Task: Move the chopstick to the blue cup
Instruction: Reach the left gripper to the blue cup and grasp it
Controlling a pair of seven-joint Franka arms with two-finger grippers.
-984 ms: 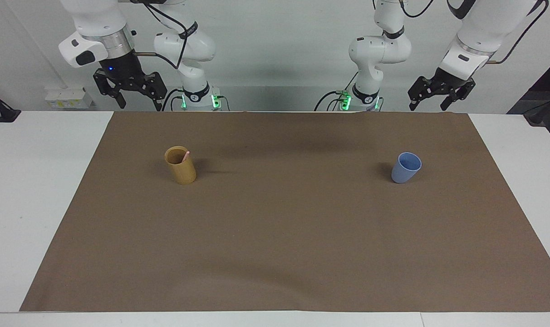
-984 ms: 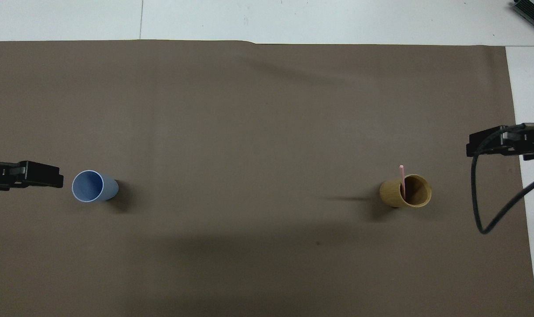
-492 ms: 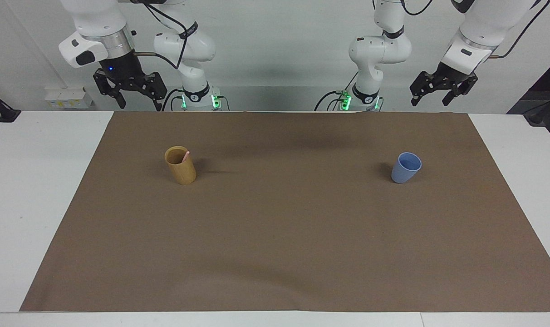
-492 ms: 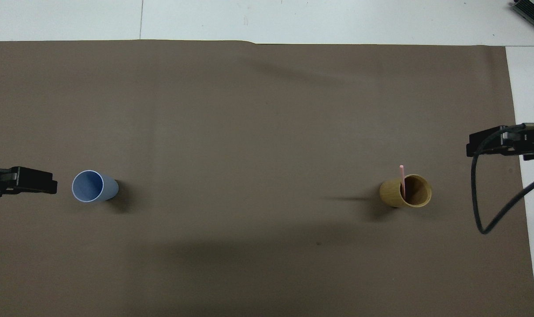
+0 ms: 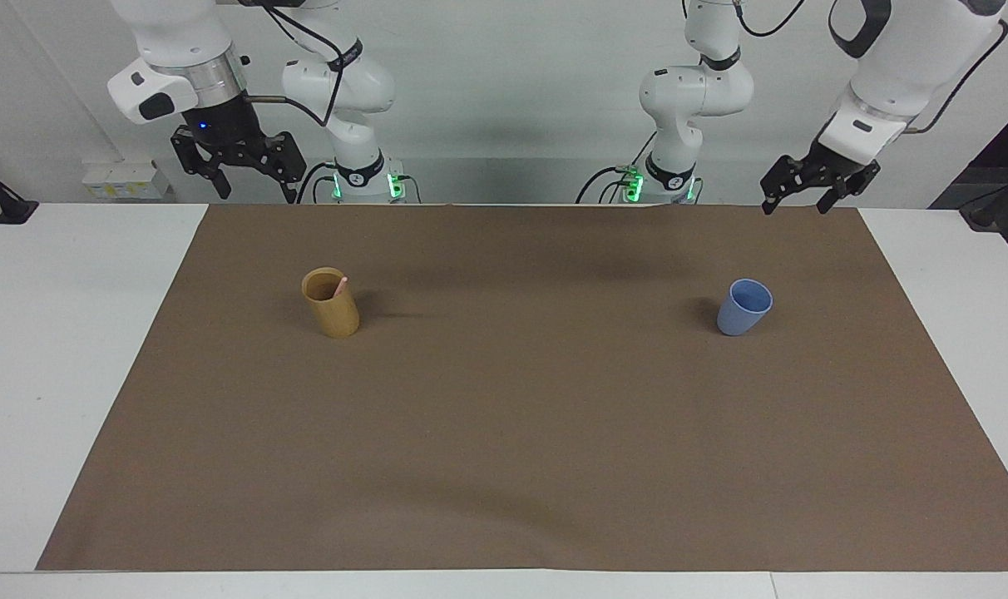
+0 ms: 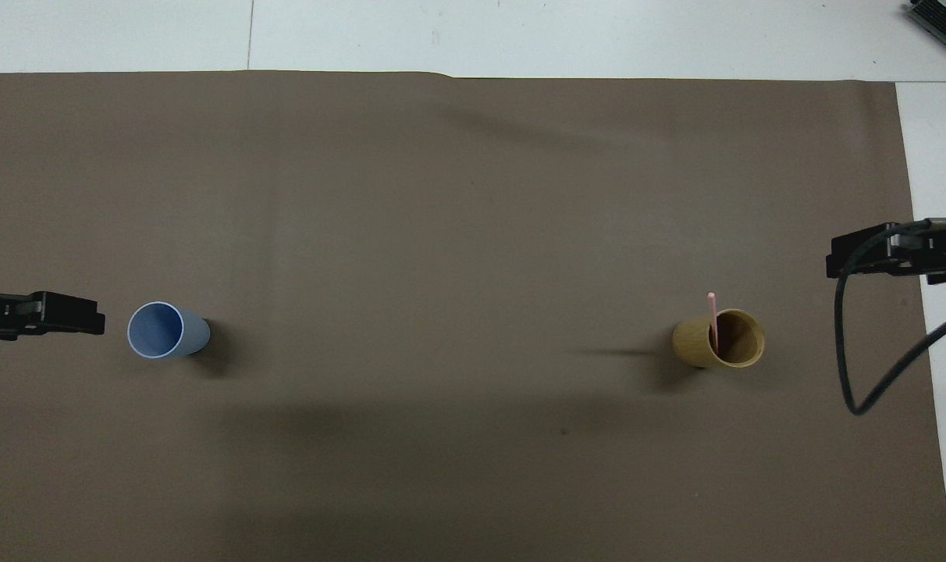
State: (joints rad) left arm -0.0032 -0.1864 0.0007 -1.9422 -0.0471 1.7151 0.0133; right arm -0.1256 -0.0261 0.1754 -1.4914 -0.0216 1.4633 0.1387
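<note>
Brown mat (image 5: 504, 433) spread on white table (image 5: 55, 349), chopstick (image 5: 340, 287) stood in tan cup (image 5: 331, 303) below empty, open right gripper (image 5: 250, 187), blue cup (image 5: 743, 307) set below empty, open left gripper (image 5: 793, 202)

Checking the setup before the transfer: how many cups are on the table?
2. The blue cup stands toward the left arm's end; the tan cup, holding the chopstick, stands toward the right arm's end. None seems hidden.

We see white table (image 5: 71, 349), brown mat (image 5: 521, 449) covering most. On mat: tan cup (image 5: 332, 303) toward right arm's end, blue cup (image 5: 743, 307) toward left arm's end, well apart.
</note>
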